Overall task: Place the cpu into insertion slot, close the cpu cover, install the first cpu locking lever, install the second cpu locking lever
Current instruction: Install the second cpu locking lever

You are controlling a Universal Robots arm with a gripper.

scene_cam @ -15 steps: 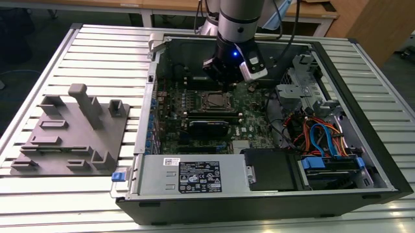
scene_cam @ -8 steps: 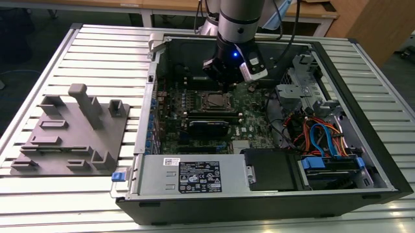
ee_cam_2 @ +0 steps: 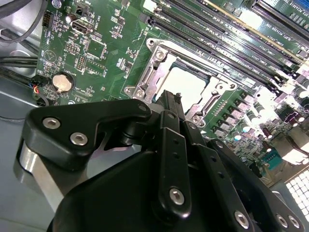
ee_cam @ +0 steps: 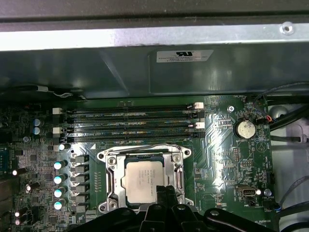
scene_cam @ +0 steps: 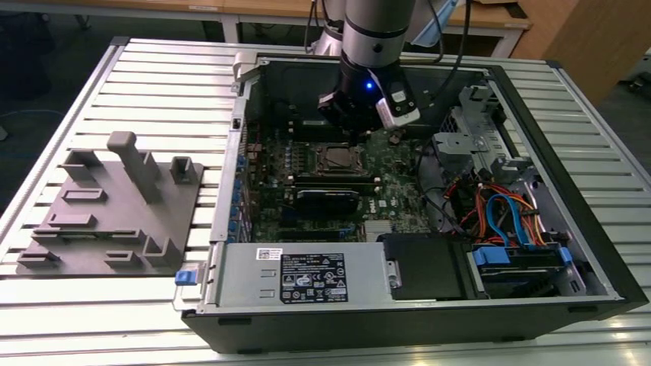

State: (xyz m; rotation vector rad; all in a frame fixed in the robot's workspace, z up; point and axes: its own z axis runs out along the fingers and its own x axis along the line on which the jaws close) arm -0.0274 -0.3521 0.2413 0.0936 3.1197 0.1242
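The cpu (ee_cam: pixel 145 179) lies flat in the insertion slot (scene_cam: pixel 333 158) on the green motherboard, its dull silver top (ee_cam_2: pixel 186 84) facing up. The cpu cover (ee_cam: pixel 110 176), a silvery frame (ee_cam_2: pixel 154 67), lies down around the chip. My gripper (ee_cam: pixel 164 193) hangs just above one edge of the socket, inside the open computer case (scene_cam: pixel 244 84). Its black fingers (ee_cam_2: pixel 170 101) are pressed together with nothing seen between them. They hide the socket's near edge in both wrist views, but I can make out the locking levers.
Long black memory slots (ee_cam: pixel 130 123) run beside the socket, and a coin battery (ee_cam: pixel 245 129) sits on the board. The case wall (ee_cam: pixel 145 72) stands close behind. A power supply (scene_cam: pixel 295 278) and cabled drive bay (scene_cam: pixel 508 221) are in the case. A grey fixture block (scene_cam: pixel 112 206) lies on the table.
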